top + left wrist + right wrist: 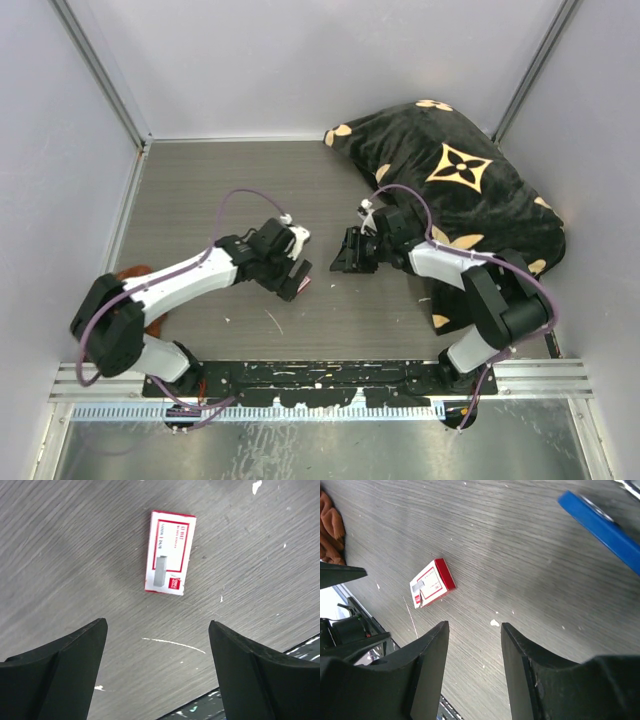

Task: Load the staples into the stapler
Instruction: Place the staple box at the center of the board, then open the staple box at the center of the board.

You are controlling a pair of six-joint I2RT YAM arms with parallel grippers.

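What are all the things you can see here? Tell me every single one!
staple box: one, red and white, lying flat on the table, touched by nothing
stapler: one, blue, top right of the right wrist view, blurred
cushion: one, black with gold flowers, far right corner
cloth: one, orange-brown, left edge by the left arm
table: one, grey wood grain, white specks
left gripper: one, black, open, above the box, holding nothing
right gripper: one, black, open, holding nothing

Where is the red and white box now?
The box lies flat on the table, just ahead of the open left gripper in its wrist view.
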